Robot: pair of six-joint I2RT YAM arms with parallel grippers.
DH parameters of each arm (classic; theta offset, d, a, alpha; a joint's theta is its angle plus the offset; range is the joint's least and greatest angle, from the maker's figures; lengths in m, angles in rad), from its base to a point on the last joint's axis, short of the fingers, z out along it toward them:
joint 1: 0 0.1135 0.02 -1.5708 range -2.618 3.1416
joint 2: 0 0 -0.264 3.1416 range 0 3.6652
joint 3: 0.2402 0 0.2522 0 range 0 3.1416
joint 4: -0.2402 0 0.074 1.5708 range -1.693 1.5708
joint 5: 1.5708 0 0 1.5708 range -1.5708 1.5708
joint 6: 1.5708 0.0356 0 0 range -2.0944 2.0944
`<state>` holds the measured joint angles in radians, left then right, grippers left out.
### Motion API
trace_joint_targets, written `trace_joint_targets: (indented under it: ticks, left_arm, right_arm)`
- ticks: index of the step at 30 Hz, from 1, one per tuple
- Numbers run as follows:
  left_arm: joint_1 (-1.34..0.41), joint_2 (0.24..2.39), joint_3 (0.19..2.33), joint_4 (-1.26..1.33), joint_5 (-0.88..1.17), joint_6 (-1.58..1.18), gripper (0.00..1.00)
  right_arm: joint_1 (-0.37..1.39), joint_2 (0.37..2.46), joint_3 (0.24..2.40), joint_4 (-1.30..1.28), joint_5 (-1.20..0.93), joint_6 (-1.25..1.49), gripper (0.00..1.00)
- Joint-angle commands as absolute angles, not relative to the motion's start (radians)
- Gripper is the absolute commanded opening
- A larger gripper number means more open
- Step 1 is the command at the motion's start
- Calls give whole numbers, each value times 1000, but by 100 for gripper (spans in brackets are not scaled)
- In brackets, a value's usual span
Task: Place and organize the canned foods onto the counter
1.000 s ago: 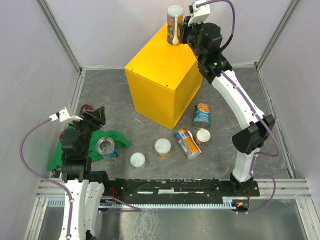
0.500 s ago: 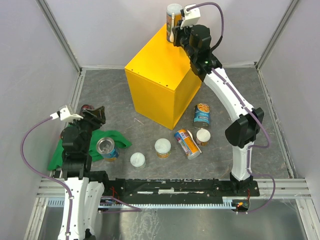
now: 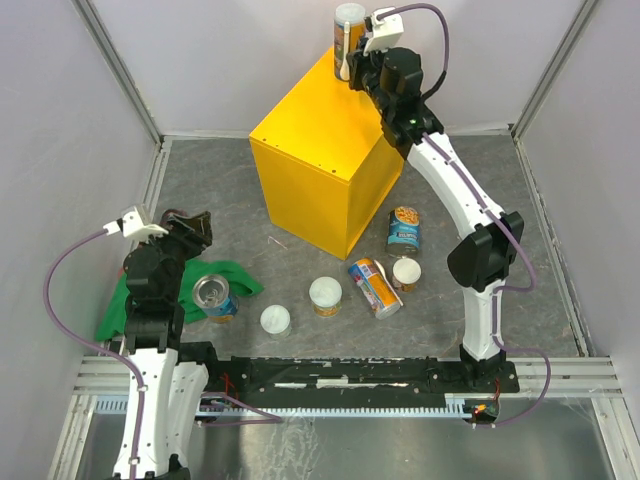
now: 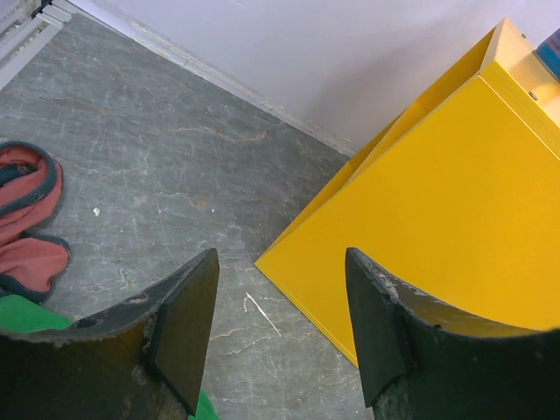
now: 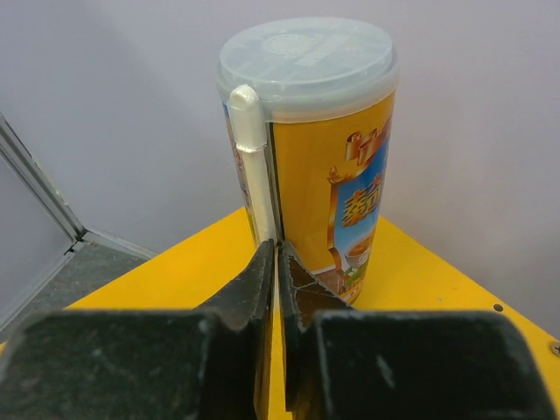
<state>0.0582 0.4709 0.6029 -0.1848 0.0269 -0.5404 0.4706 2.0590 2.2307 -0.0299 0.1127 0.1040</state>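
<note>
The tall orange-labelled can stands upright at the far corner of the yellow counter, with a white spoon fixed along its side. The right gripper sits low just in front of it, jaws clenched together on nothing; whether the tips touch the can I cannot tell. To me it looks like a nudge to seat the can in its spot. Being tall, slim and close to the edge, the can wants a slow push low on the body, never near the lid, stopping short of the corner and leaving room beside it for the rest. The left gripper hangs above the tabletop by the green cloth, jaws spread and empty; the other cans wait down there, one blue-labelled can lying on its side.
</note>
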Motion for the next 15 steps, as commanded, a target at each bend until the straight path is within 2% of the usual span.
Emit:
trace_joint_targets:
  ticks: [1,10,15]
  left_arm:
    - [57,459,647,-141,29,-552,66]
    - [57,440,673,-195,44,-591,66]
    - [56,423,674,-227,52,-630,66]
  right_arm:
    - [492,2007,2259,-9,101,77,14]
    - [559,1801,2070,-61,174,71,50]
    - [576,1647,1930,-141,218,89,60]
